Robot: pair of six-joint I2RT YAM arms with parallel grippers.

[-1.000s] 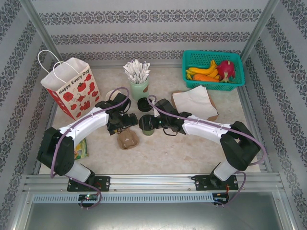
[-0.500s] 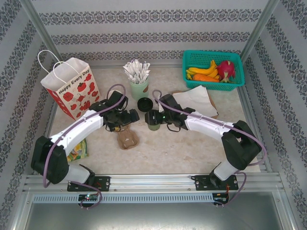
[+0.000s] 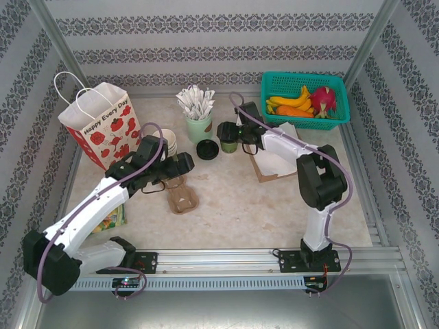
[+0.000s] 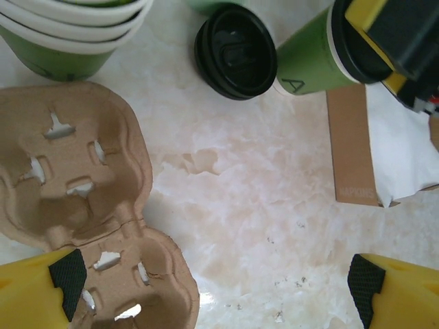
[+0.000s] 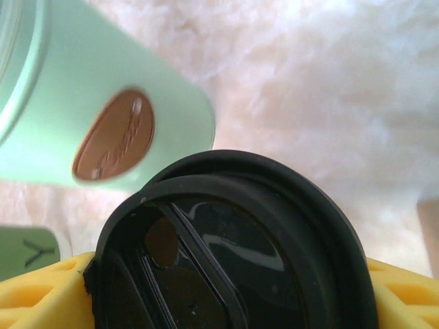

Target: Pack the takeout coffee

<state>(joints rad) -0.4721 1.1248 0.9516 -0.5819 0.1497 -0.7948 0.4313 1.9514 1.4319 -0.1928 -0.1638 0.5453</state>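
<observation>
The takeout coffee [image 3: 228, 144], a green-banded cup under a black lid [image 5: 233, 253], hangs tilted just right of the mint-green cup of sticks [image 3: 199, 127]. My right gripper [image 3: 236, 134] is shut on it, with yellow fingers [image 5: 401, 295] on both sides of the lid. From the left wrist the same cup [image 4: 309, 65] appears at the top right, gripped by the right gripper. My left gripper [image 3: 180, 164] stands open over bare table beside the brown pulp cup carrier [image 4: 68, 171], nothing between its fingers [image 4: 65, 277].
A loose black lid [image 3: 207, 149] lies on the table by a stack of cream cups [image 3: 168, 142]. A red-printed paper bag [image 3: 103, 127] stands back left, and a teal fruit basket [image 3: 273, 83] back right. Napkins on a brown holder [image 3: 278, 154] lie under the right arm.
The right arm has carried the coffee from the table's middle back toward the mint-green cup. The left arm has risen and is now near the carrier's back end.
</observation>
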